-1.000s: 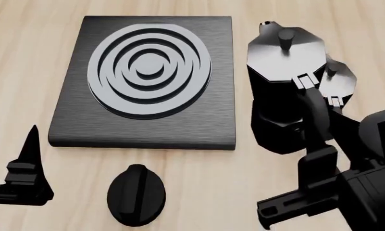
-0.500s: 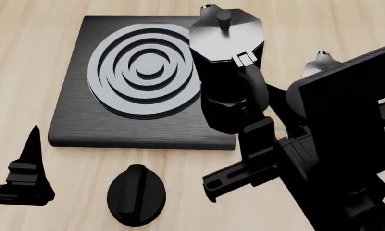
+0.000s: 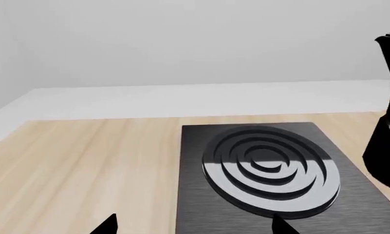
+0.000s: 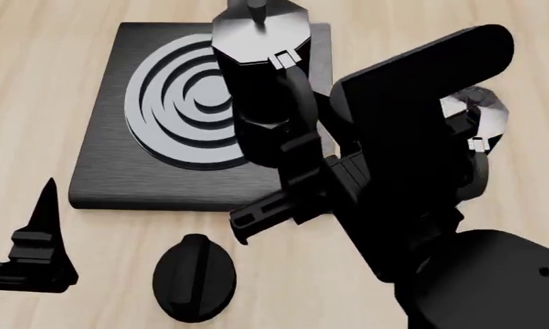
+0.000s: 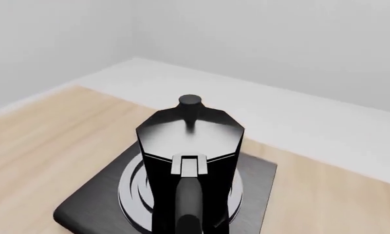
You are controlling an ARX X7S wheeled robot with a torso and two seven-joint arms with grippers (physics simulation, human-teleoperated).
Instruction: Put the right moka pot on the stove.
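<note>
The right gripper (image 4: pixel 297 175) grips the handle of the larger moka pot (image 4: pixel 260 82), which sits over the right part of the burner rings on the stove (image 4: pixel 101 157). The right arm (image 4: pixel 411 157) hides most of the second moka pot (image 4: pixel 476 113), leaving its grey lid showing. A black oval knob (image 4: pixel 194 277) lies on the wooden table (image 4: pixel 36 82) just before the stove. The left gripper (image 4: pixel 36 240) hangs at lower left, holding nothing.
</note>
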